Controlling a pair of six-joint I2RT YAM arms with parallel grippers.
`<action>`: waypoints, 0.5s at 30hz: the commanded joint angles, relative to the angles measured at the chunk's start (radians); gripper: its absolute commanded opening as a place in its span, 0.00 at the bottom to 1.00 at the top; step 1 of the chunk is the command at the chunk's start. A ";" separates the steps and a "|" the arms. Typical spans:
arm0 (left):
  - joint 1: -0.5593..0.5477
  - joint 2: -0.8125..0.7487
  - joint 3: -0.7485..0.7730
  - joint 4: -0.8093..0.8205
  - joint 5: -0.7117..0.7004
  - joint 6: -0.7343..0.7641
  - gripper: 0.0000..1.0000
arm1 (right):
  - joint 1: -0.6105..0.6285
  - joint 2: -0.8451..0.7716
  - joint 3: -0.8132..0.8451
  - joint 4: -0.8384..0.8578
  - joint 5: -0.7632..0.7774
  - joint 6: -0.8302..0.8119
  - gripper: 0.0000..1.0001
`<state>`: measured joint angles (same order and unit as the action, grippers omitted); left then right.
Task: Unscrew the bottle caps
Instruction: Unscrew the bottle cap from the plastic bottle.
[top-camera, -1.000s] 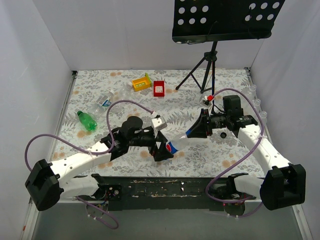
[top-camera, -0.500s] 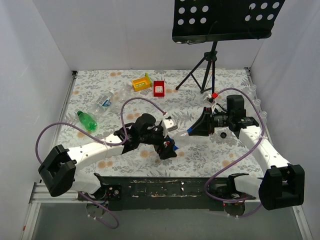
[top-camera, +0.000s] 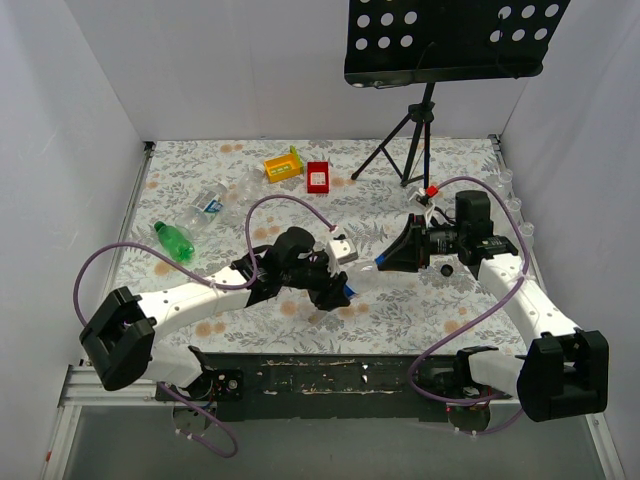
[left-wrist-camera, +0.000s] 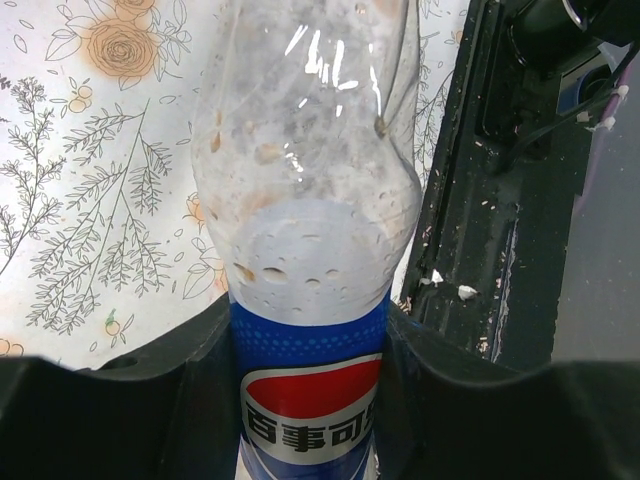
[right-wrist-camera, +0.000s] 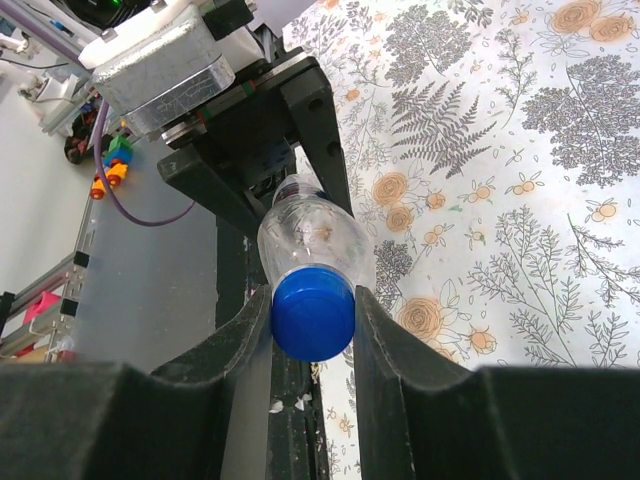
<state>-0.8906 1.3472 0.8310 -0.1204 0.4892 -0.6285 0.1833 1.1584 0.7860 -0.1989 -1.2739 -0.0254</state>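
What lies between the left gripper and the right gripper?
The Pepsi bottle: the left gripper clamps its labelled body, the right gripper its blue cap. Both wrist views show it.

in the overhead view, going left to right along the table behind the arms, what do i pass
green bottle → clear bottles → yellow box → red box → tripod

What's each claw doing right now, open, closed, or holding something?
Left claw: closed on the Pepsi bottle, at its label.
Right claw: closed on the blue cap of that bottle.
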 joint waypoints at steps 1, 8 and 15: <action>0.002 -0.065 0.005 -0.018 0.003 0.053 0.23 | -0.002 -0.020 0.008 -0.064 -0.035 -0.088 0.11; 0.002 -0.089 0.036 -0.175 -0.092 0.160 0.13 | 0.024 0.049 0.176 -0.492 0.111 -0.549 0.56; 0.002 -0.083 0.059 -0.283 -0.132 0.234 0.11 | 0.033 0.121 0.288 -0.694 0.168 -0.714 0.74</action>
<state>-0.8906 1.3041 0.8452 -0.3294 0.3935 -0.4606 0.2081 1.2484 0.9962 -0.7151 -1.1461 -0.5850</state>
